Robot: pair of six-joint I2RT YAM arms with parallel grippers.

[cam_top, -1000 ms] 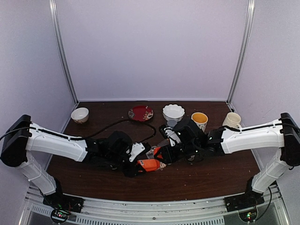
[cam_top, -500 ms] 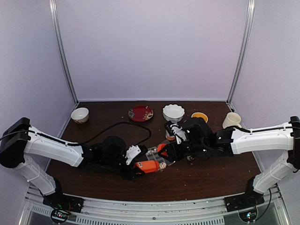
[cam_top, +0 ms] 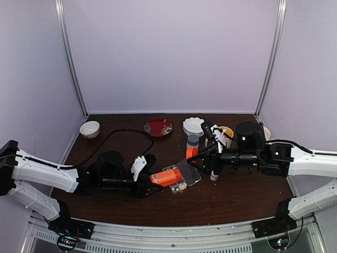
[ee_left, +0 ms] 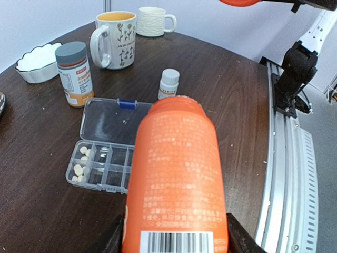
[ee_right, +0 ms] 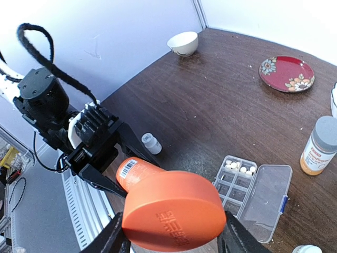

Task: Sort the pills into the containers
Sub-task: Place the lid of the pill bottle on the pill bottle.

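My left gripper (ee_left: 176,234) is shut on an orange-red bottle (ee_left: 176,174), held tilted with its uncapped mouth over the near side of the clear pill box (ee_left: 105,163). The box lies with its lid folded open, and several pale pills (ee_left: 80,164) sit in its end cells. My right gripper (ee_right: 171,234) is shut on the bottle's orange cap (ee_right: 174,211), held apart from the bottle (ee_right: 134,171). In the top view the bottle (cam_top: 164,177) sits left of the box (cam_top: 184,178) and the cap (cam_top: 191,153) above it.
A grey-capped bottle with an orange label (cam_top: 193,141) stands behind the box, a small white bottle (cam_top: 213,176) to its right. A yellow-lined mug (ee_left: 116,39), a white cup (ee_left: 152,21), a scalloped white bowl (cam_top: 194,125), a red plate (cam_top: 158,127) and a small bowl (cam_top: 89,129) line the back.
The right gripper has drawn away to the right and up with the orange cap, now off the bottle. The left arm has risen a little, still holding the bottle.
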